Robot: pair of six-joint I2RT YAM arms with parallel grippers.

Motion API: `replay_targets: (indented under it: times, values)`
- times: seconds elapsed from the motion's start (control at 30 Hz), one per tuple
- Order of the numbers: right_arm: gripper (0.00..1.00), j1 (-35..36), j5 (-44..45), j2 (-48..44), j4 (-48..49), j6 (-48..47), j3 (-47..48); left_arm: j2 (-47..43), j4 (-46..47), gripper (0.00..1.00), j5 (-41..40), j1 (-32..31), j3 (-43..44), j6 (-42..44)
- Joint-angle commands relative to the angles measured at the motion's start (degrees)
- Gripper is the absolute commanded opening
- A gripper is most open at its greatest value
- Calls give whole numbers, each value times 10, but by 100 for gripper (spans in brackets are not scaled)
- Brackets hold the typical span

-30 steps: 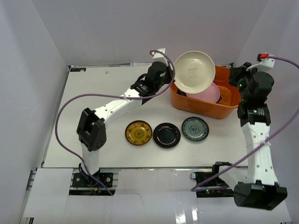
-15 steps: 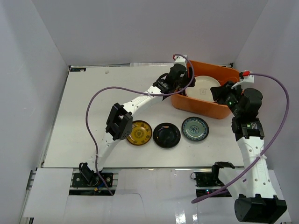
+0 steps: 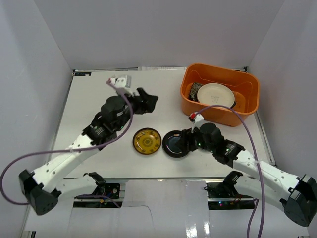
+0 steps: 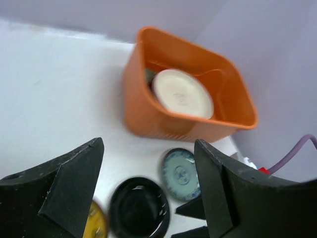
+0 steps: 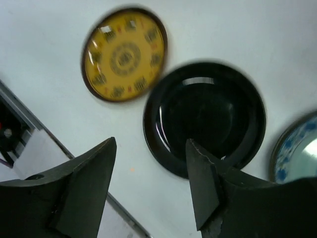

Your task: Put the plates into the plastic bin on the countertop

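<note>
The orange plastic bin [image 3: 221, 118] [image 4: 163, 116] stands at the back right of the white countertop [image 3: 84, 144]. A round cream plate [image 3: 215, 95] [image 4: 182, 94] lies inside it on top, with a dark dish edge [image 3: 194, 91] beside it. On the countertop lie a yellow-brown plate [image 3: 146, 140] [image 5: 125, 53], a glossy black plate [image 3: 173, 144] [image 5: 208, 114] [image 4: 138, 208] and a blue-green plate [image 4: 181, 173] [image 5: 297, 148], which my right arm covers in the top view. My left gripper [image 3: 148, 101] [image 4: 148, 191] hangs open and empty left of the bin. My right gripper [image 3: 184, 141] [image 5: 151, 148] is open, low over the black plate's right side.
White walls enclose the countertop on three sides. The left arm's purple cable [image 3: 20, 168] loops over the left front; the right arm's cable [image 3: 250, 148] arcs in front of the bin. The table's front edge [image 5: 59, 148] runs close to the right gripper.
Both arms have left the bin and the cream plate now rests inside it. Both grippers opened. The left arm swung left; the right arm dropped down over the black plate.
</note>
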Motion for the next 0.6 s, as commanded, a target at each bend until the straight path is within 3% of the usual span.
replay_targets:
  times: [0.0, 0.03, 0.1, 0.2, 0.3, 0.4, 0.57]
  values:
    - [66, 32, 77, -27, 59, 94, -90, -60, -118, 84, -40, 30, -162, -79]
    - [66, 36, 84, -53, 88, 144, -117, -117, -141, 84, -43, 34, -233, -97]
    - [70, 38, 109, -80, 97, 190, -182, -167, -152, 85, -40, 47, -295, -151]
    - [70, 40, 158, -133, 81, 254, -229, -219, -152, 95, -9, 75, -368, -186]
    - [68, 39, 206, -156, 43, 290, -242, -198, -129, 96, 21, 90, -395, -194]
    - [65, 39, 222, -148, 66, 316, -262, -148, -87, 95, 48, 99, -401, -191]
    - [56, 25, 218, -35, 141, 337, -256, -92, -26, 88, 59, 110, -414, -184]
